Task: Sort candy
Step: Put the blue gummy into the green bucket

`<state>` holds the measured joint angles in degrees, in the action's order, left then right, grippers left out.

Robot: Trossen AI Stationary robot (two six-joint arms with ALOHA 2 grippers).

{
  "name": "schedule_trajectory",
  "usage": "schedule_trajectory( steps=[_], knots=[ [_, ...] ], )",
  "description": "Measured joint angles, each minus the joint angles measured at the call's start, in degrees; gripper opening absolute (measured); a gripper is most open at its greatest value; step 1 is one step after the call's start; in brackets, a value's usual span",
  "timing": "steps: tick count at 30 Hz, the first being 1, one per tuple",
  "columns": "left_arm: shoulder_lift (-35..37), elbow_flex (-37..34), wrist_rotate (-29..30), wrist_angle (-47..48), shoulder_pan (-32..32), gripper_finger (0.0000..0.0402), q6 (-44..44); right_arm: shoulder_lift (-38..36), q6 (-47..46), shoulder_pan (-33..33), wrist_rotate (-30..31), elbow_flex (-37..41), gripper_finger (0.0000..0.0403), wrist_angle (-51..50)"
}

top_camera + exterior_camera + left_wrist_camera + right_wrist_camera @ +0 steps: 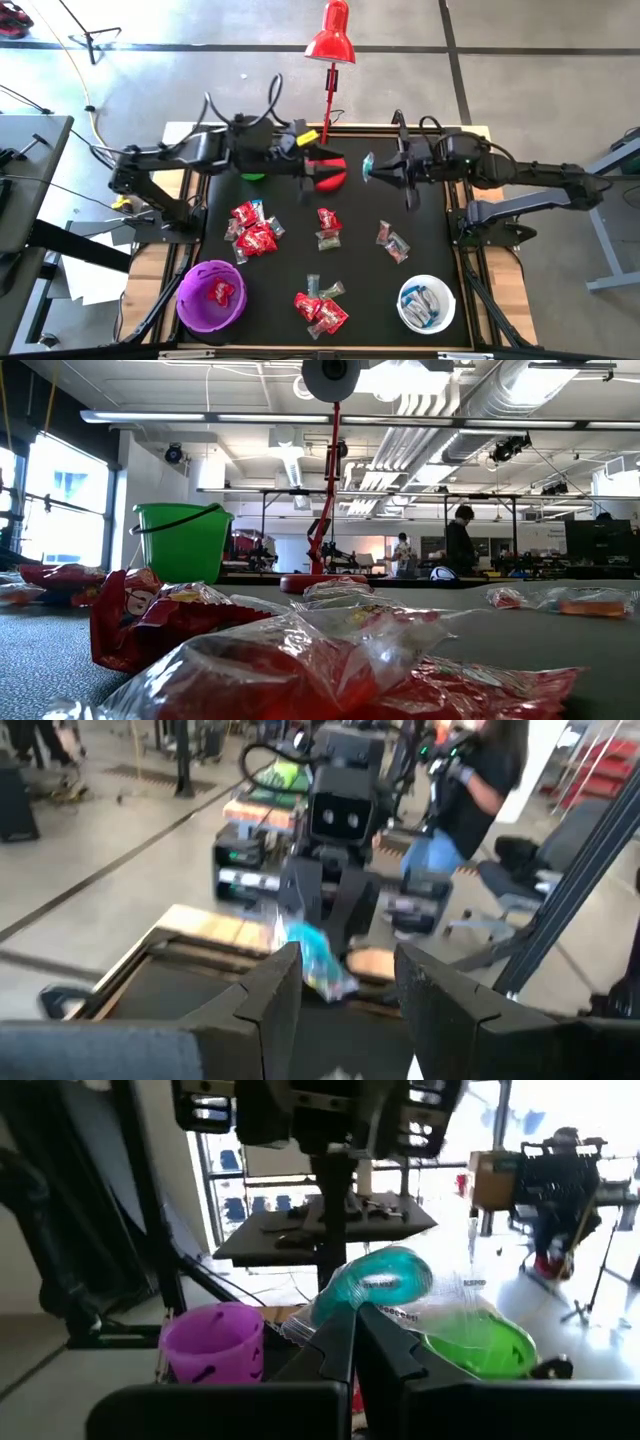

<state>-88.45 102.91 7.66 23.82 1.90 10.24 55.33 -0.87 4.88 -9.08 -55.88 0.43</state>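
right gripper (372, 168) pinching candy (368, 166) — mid-table has candy

We see a red desk lamp (331, 35) at the table's far edge, a green bowl (182, 541) near it, and purple (211, 296) and white (427, 305) bowls at the near edge

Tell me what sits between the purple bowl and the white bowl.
In the high view, a cluster of red and clear-wrapped candy lies on the black mat between the purple bowl and the white bowl.
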Motion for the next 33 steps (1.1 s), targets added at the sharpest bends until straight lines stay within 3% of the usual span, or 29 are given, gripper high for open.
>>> schedule_trajectory(
  steps=[14, 23, 29, 33],
  knots=[
    [-6.56, 0.00, 0.13, -8.51, 0.47, 0.0149, 3.19, 0.02, 18.87, -5.44, 0.00, 0.00, 0.0000, 2.02],
    [-6.64, 0.01, -0.24, -9.12, 0.47, 0.0155, 3.19, 0.02, 25.66, -5.52, 0.26, 0.00, 0.0000, 1.99],
    [-6.64, 0.00, -2.95, -10.15, 0.45, 0.0177, 3.13, 0.02, 26.87, -5.52, 5.83, 0.00, 0.0000, 0.11],
    [-6.64, 0.00, -2.99, -10.10, -0.07, 0.0194, 3.08, 0.02, 26.89, -5.52, 6.08, 0.00, 0.0000, -0.34]
  ],
)
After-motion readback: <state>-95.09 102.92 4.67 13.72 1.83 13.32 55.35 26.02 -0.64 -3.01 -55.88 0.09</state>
